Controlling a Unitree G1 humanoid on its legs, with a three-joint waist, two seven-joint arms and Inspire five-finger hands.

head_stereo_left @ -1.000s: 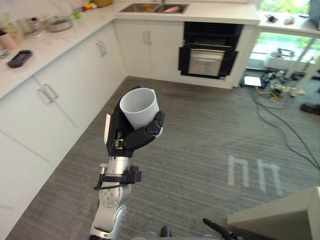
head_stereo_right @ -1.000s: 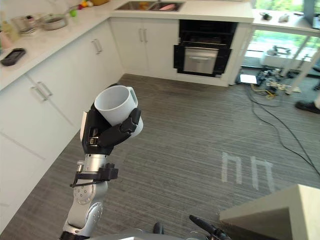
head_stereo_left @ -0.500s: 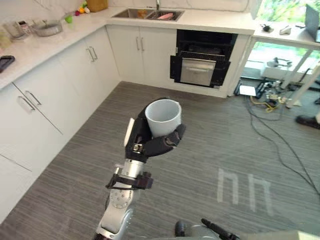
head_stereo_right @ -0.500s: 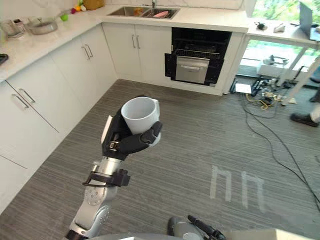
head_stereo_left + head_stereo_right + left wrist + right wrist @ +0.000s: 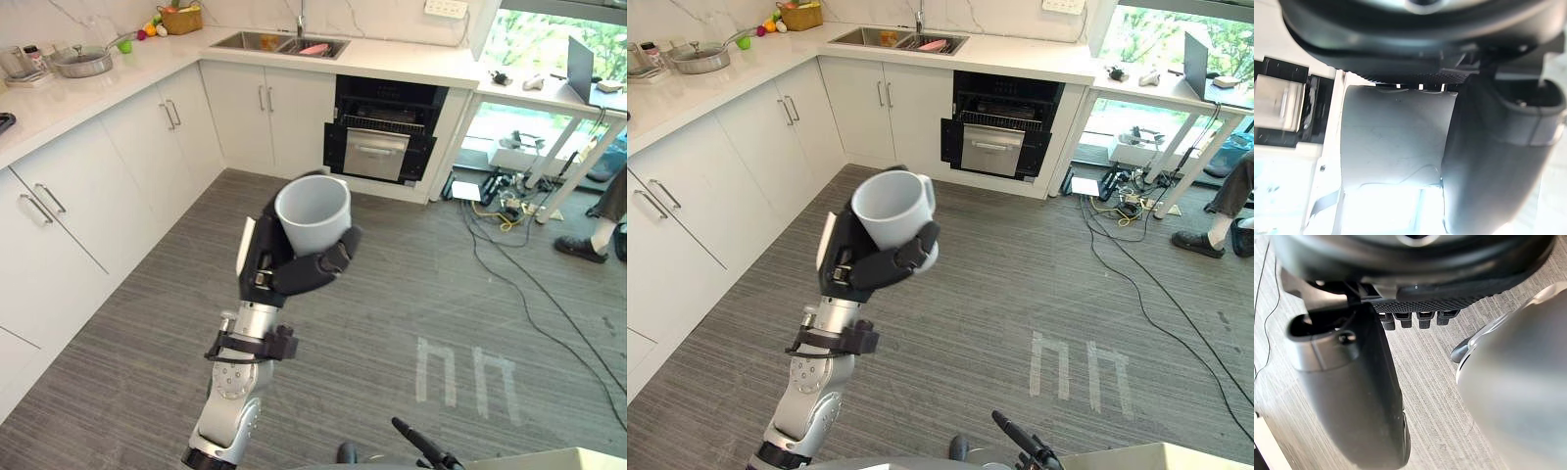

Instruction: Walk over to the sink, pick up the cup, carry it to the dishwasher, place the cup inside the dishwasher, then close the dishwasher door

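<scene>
A white cup (image 5: 313, 211) stands upright in my left hand (image 5: 284, 269), held out in front of me above the grey floor. The fingers and thumb are curled round its lower wall, and the left wrist view shows the cup (image 5: 1396, 142) tight against the palm. The dishwasher (image 5: 382, 147) stands open in the far run of cabinets, its dark inside and metal front showing. The sink (image 5: 269, 42) lies in the counter to its left. My right hand (image 5: 1352, 396) hangs over the floor with its fingers open, holding nothing.
White cabinets (image 5: 59, 206) line the left side under a counter with a pan (image 5: 83, 61) and a fruit basket (image 5: 179, 18). Cables (image 5: 509, 255) trail over the floor at the right, near a person's leg and shoe (image 5: 588, 235). Pale tape marks (image 5: 465, 372) lie ahead.
The whole view has shifted as I move: the dishwasher and sink now sit lower and fuller in the picture. The cup stays in my left hand, held a little higher.
</scene>
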